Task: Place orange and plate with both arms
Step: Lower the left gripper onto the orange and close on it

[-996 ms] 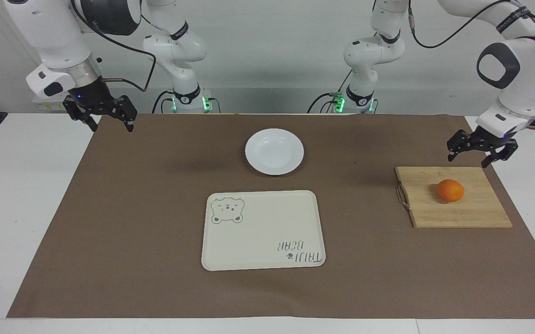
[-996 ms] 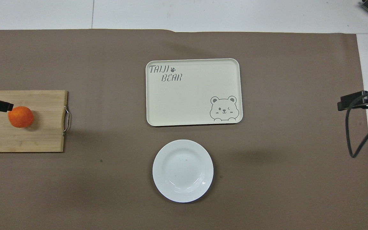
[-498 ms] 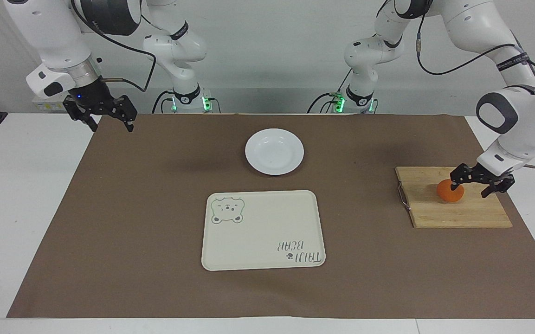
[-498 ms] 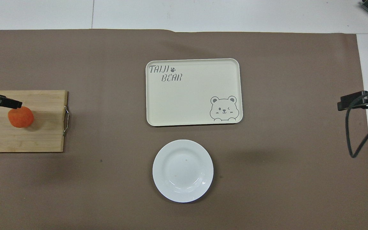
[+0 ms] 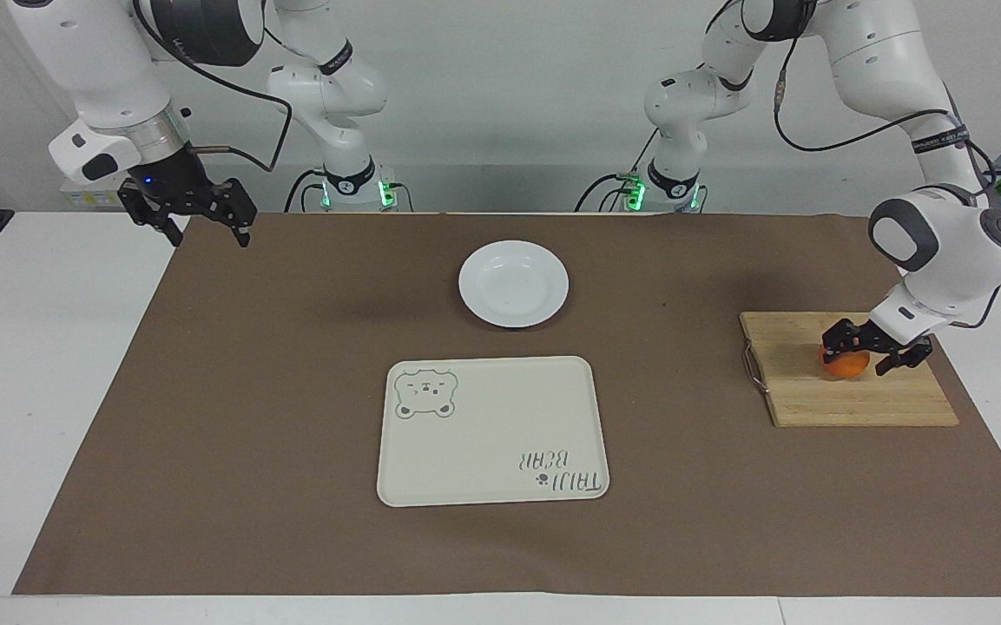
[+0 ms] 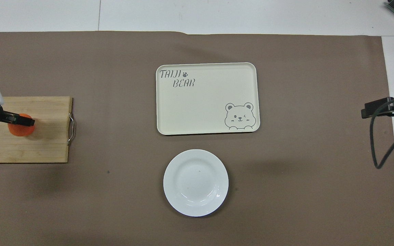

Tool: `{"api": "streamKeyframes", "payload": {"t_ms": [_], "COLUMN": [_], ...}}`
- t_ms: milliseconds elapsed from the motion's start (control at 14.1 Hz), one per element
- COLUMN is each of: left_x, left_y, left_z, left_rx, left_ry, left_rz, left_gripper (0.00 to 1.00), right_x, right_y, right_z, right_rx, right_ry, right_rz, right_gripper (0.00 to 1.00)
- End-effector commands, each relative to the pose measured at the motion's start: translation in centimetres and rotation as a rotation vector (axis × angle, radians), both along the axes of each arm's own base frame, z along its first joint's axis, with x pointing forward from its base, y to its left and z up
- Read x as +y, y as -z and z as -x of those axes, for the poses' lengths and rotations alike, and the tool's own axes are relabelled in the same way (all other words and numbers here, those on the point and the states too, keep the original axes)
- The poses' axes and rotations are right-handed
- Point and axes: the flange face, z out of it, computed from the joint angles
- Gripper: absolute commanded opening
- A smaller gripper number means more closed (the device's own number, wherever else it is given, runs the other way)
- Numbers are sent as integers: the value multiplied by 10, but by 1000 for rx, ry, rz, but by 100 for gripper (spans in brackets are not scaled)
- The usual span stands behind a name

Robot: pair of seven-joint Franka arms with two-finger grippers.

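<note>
Your left gripper (image 5: 873, 351) is down on the small round orange (image 5: 846, 368), fingers spread around it, on the wooden cutting board (image 5: 847, 401). The glossy white plate (image 5: 513, 284) lies nearer the robots than the cream bear tray (image 5: 491, 430). Your right gripper (image 5: 192, 217) waits open at its table end.

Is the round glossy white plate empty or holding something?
Empty: the round glossy white plate shows only bare white surface; the small orange sits on the wooden cutting board.

My white jointed left arm (image 5: 917, 130) bends down steeply, its black two-finger left gripper (image 5: 865, 354) low, fingers spread and pointing down. My white right arm (image 5: 101, 78) waits, its black right gripper (image 5: 196, 227) raised, fingers spread wide and angled downward.
</note>
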Motion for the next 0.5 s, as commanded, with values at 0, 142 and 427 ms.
{"api": "streamKeyframes", "payload": {"t_ms": [0,142,427], "left_x": [-2,-2,-2], "left_y": [-5,-6,-7], "left_z": [15,14,11], "left_rx": [-20,-20,-22], "left_ry": [-31,-32,-27], "left_rz": [5,5,5], "left_gripper": [100,26,0], "right_x": [1,1,0], "right_y": [1,1,1], "right_z": [2,2,1], "right_rx": [-1,-1,0], "right_ry": [19,19,21], "right_rz": [-10,-10,-10], "right_gripper": [100,100,100]}}
